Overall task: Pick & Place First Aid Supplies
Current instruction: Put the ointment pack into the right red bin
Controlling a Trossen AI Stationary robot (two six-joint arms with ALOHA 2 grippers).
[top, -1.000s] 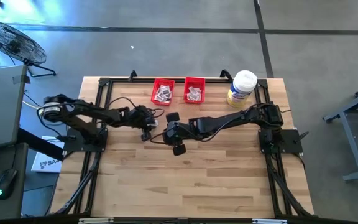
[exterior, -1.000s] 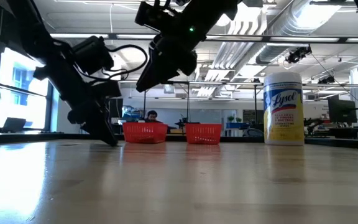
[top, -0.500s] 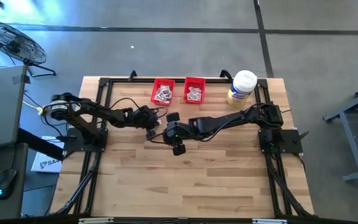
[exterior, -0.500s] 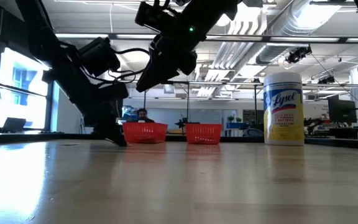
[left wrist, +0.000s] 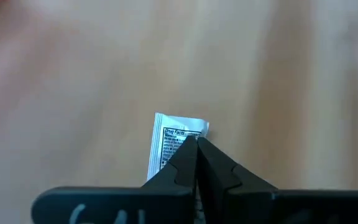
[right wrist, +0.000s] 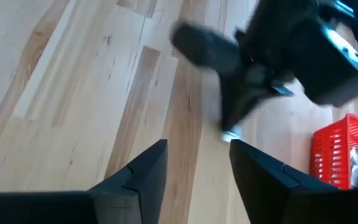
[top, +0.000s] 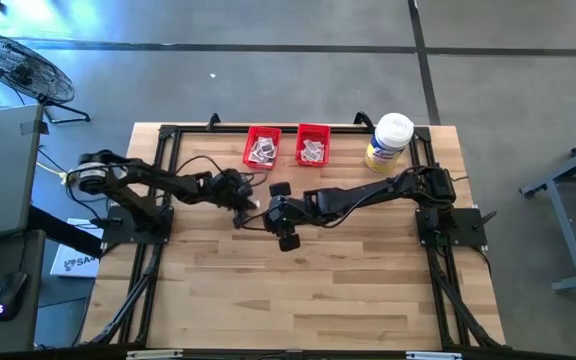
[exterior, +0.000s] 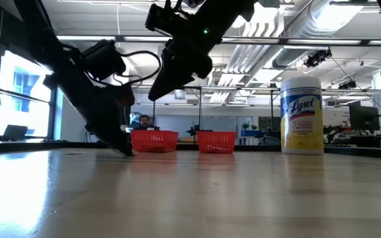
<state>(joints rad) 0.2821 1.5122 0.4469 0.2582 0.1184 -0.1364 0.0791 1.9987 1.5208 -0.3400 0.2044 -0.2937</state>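
One small white packet (left wrist: 174, 142) with dark print lies on the wood at the table's middle. My left gripper (left wrist: 196, 142) is shut on it; the right wrist view shows that gripper (right wrist: 234, 127) with a white bit of the packet (right wrist: 231, 134) at its tip. My right gripper (right wrist: 197, 155) hangs open above the table just right of it, holding nothing. More first aid supplies fill two red bins (top: 262, 148) (top: 313, 145) at the far edge. My left gripper pinches the packet's near end (left wrist: 180, 149) between its two fingertips (left wrist: 185, 163). The fingers slant down from the table's left. The packet's printed face is up and its far end (left wrist: 180, 121) shows beyond the tips, low at the wood; I cannot tell whether it is lifted.
A large white-lidded jar with a yellow label (top: 388, 140) stands at the far right, beside the bins. Black frame rails (top: 168, 170) run along the table's left, right and far sides. Bare wood (top: 298, 290) lies toward the near edge.
My left gripper has edged a little toward the table's right and rolled slightly, its tip staying low at the table top. My right arm has kept still.
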